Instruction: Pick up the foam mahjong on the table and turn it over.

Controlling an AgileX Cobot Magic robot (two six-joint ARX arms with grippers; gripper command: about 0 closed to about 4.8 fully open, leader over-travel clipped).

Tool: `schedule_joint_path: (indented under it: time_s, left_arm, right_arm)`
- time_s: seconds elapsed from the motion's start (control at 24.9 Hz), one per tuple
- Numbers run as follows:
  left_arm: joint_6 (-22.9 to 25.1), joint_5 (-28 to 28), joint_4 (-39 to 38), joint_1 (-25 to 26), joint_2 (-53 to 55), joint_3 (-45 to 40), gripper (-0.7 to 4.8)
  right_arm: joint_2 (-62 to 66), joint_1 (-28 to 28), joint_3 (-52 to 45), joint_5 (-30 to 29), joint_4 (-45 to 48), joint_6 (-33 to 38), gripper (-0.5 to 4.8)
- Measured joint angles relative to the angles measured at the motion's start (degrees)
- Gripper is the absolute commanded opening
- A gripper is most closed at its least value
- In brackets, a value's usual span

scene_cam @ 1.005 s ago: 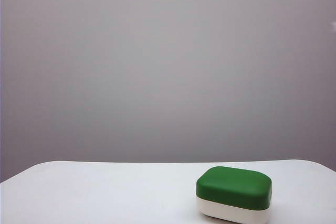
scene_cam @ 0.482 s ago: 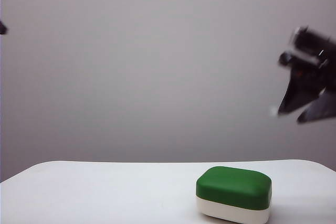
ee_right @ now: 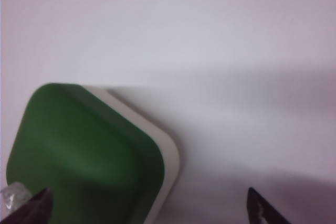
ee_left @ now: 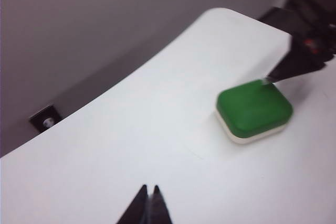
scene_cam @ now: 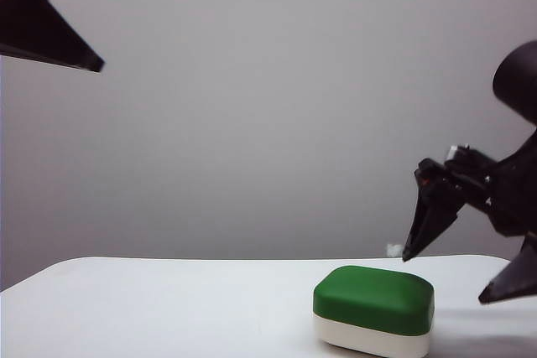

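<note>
The foam mahjong (scene_cam: 374,311) hides its white face; its bottom edge is cropped.

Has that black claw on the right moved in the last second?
Yes. The right gripper came into the outside camera's view from the right edge and dropped, jaws open, toward the foam mahjong, which stayed put on the table.

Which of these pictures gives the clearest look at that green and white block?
The left wrist view: the whole foam mahjong lies green side up on the table. The exterior view cuts its bottom edge; the right wrist view shows only part, between the open right gripper fingers.
</note>
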Motion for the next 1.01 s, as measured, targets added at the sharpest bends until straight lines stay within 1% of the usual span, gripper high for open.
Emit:
schedule_joint_path:
  time_s: [0.08, 0.12, 0.24, 0.36, 0.4, 0.52, 0.56, 0.68, 0.72, 0.76, 0.84, 0.88, 1.01]
  left_arm:
    - [0.4, -1.6, 0.2, -1.7, 0.0, 0.0, 0.71]
    - [0.5, -2.0, 0.3, -2.3, -0.1, 0.0, 0.79]
    - [0.8, -2.3, 0.5, -3.6, -0.1, 0.0, 0.85]
    - [1.0, -1.9, 0.8, -3.8, -0.1, 0.0, 0.85]
    - [1.1, -1.5, 0.8, -3.8, -0.1, 0.0, 0.85]
    - [1.4, -1.0, 0.8, -3.8, -0.1, 0.0, 0.85]
    - [1.4, -1.0, 0.8, -3.8, -0.1, 0.0, 0.84]
    - [1.4, -1.0, 0.9, -3.8, -0.1, 0.0, 0.84]
    - [1.4, -1.0, 0.9, -3.8, -0.1, 0.0, 0.84]
    - [1.4, -1.1, 0.9, -3.8, 0.0, 0.0, 0.84]
    - [1.4, -1.1, 1.0, -3.8, 0.1, 0.0, 0.84]
    - [1.4, -1.1, 1.0, -3.8, 0.2, 0.0, 0.84]
    - [1.4, -1.2, 1.1, -3.8, 0.2, 0.0, 0.84]
  right_arm:
    - [1.2, 0.1, 0.0, -0.9, 1.0, 1.8, 4.79]
    - [1.7, 0.1, 0.0, -1.6, 1.5, 2.7, 4.79]
    - [3.0, 0.7, 0.0, -2.9, 3.2, 5.7, 4.79]
    - [4.2, 2.8, 0.1, -3.1, 4.3, 8.7, 4.79]
    - [4.2, 3.1, 0.1, -3.1, 4.3, 8.9, 4.62]
    - [4.3, 4.2, 0.1, -3.0, 4.5, 9.3, 3.69]
    - [4.3, 4.4, 0.1, -3.0, 4.7, 9.6, 3.20]
    - [4.4, 4.5, 0.1, -2.6, 5.2, 9.7, 1.94]
    - [4.4, 4.5, 0.1, -2.2, 5.4, 9.7, 1.33]
    - [4.4, 4.4, 0.1, -1.3, 5.5, 9.7, 1.12]
    - [4.4, 4.4, 0.1, -1.0, 5.8, 9.7, 0.37]
    - [4.4, 4.4, 0.1, -1.0, 5.9, 9.7, 0.21]
    - [4.4, 4.4, 0.1, -1.0, 7.9, 9.7, 0.21]
